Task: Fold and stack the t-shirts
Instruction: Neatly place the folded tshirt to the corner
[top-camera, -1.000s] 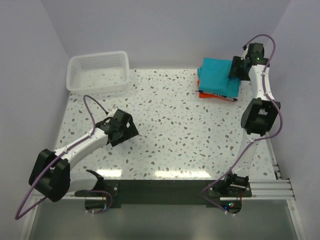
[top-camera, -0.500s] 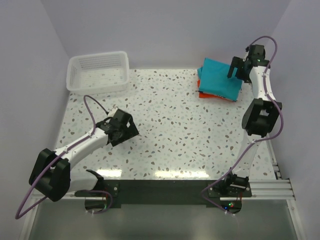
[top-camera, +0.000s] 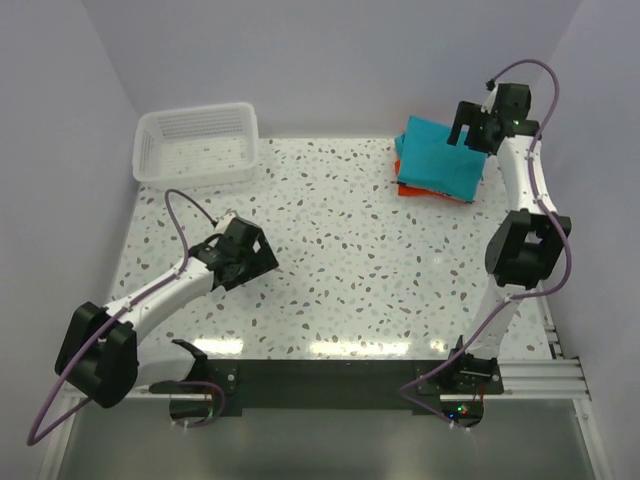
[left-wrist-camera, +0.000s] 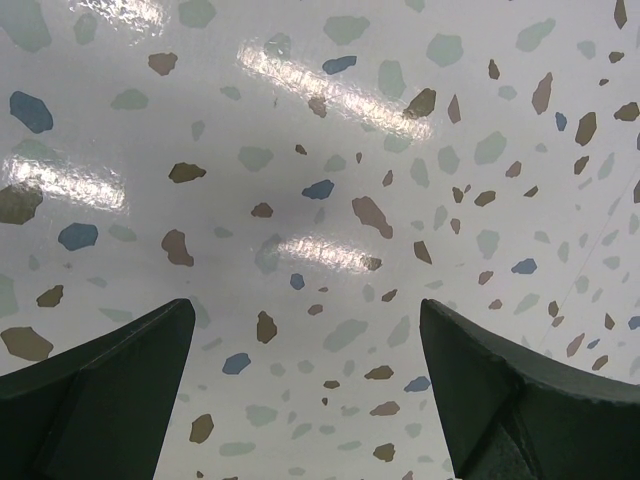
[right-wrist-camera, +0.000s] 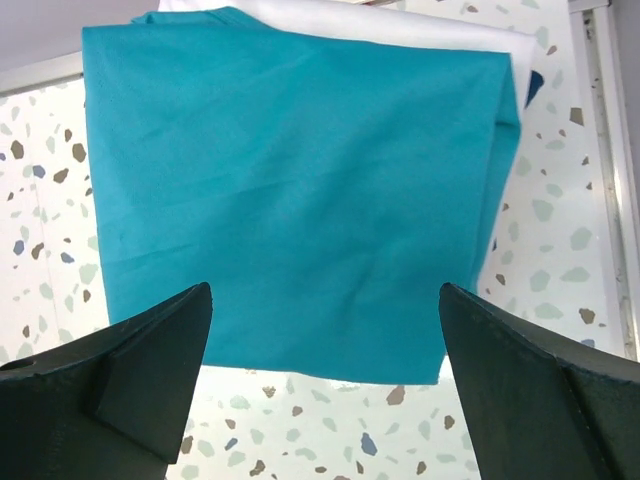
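Your folded teal t-shirt (right-wrist-camera: 290, 190) lies flat on top of the stack at the far right corner of the desk (top-camera: 350, 270). It looks squared off, with only light wrinkles. From the right wrist view you can see the white t-shirt (right-wrist-camera: 400, 20) peeking out along its far edge, and a sliver of a dark-edged one (right-wrist-camera: 533, 85) at the right corner. From above, the orange t-shirt (top-camera: 405, 189) shows as a thin strip along the near edge of the pile.

Your right gripper (right-wrist-camera: 325, 290) hovers above the stack with its fingers spread wide and nothing between them. Your left gripper (left-wrist-camera: 305, 310) is also spread apart and empty, over bare desk well away from the pile. The white basket (top-camera: 197, 145) at the far left looks empty, and no loose shirt shows anywhere on the desk.

Judging from this, the folding and stacking looks finished, or very nearly so. At most you might tidy the pile's edges.
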